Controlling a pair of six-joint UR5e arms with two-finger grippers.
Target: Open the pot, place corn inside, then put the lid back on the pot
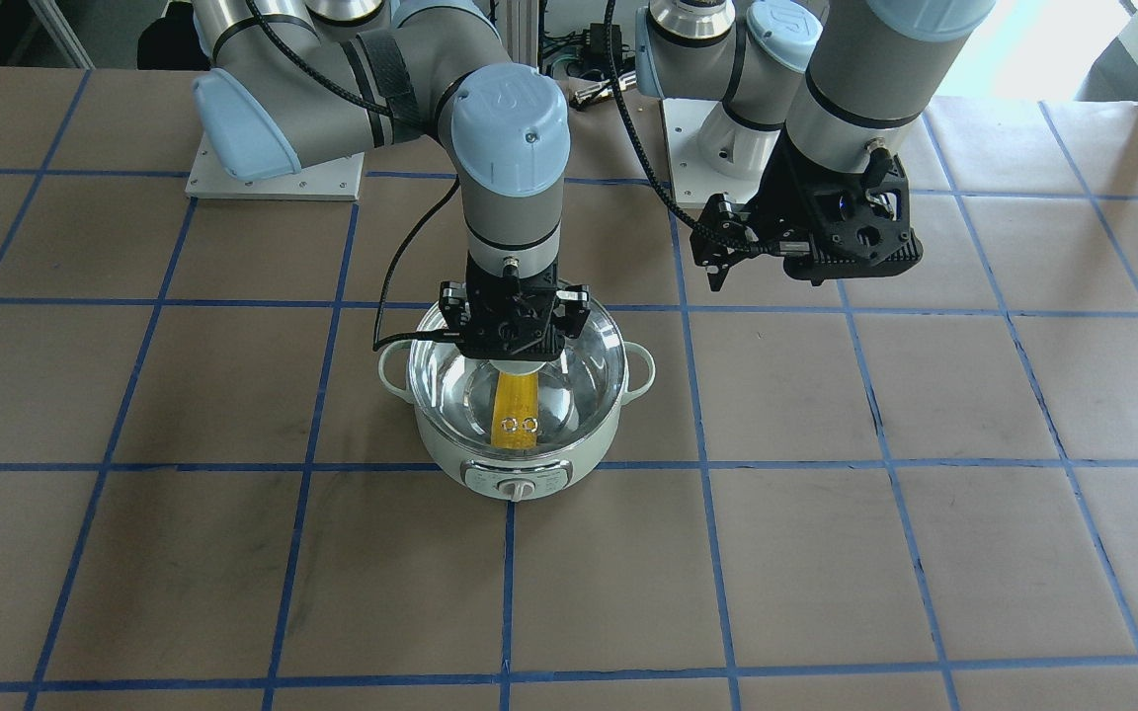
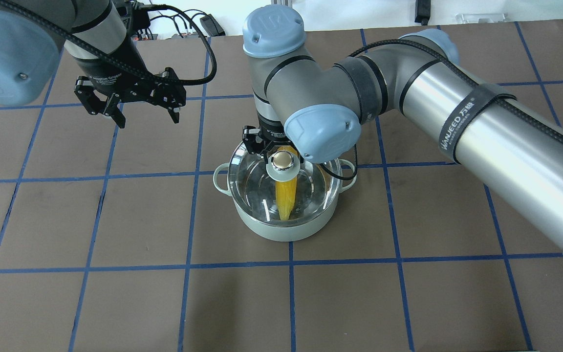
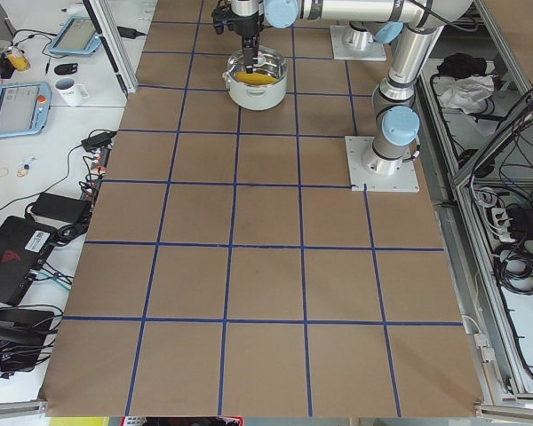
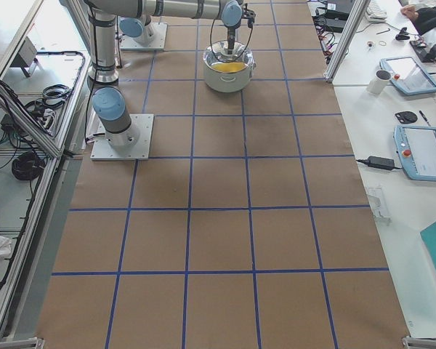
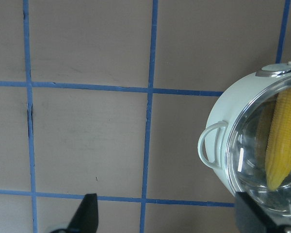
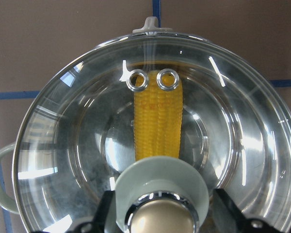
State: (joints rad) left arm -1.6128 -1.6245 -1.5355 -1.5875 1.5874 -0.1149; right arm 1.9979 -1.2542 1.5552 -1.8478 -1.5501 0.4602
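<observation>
The pale mint-green pot (image 1: 520, 476) stands at mid-table, also in the overhead view (image 2: 281, 231) and the left wrist view (image 5: 218, 121). The clear glass lid (image 1: 584, 360) sits on it (image 6: 72, 145). The yellow corn (image 1: 516, 405) lies inside under the glass (image 2: 285, 195) (image 6: 157, 126) (image 5: 281, 141). My right gripper (image 1: 515, 357) hangs straight down over the lid, its jaws spread on either side of the beige knob (image 2: 283, 159), apart from it (image 6: 160, 218). My left gripper (image 2: 147, 117) is open and empty, raised over the table away from the pot (image 5: 167, 221).
The table is brown paper with a blue tape grid. The arms' base plates (image 1: 278, 178) (image 1: 702, 148) stand at the robot's side. A side bench with tablets and a mug (image 4: 381, 81) runs along the far edge. The right arm (image 2: 457, 127) stretches above the table.
</observation>
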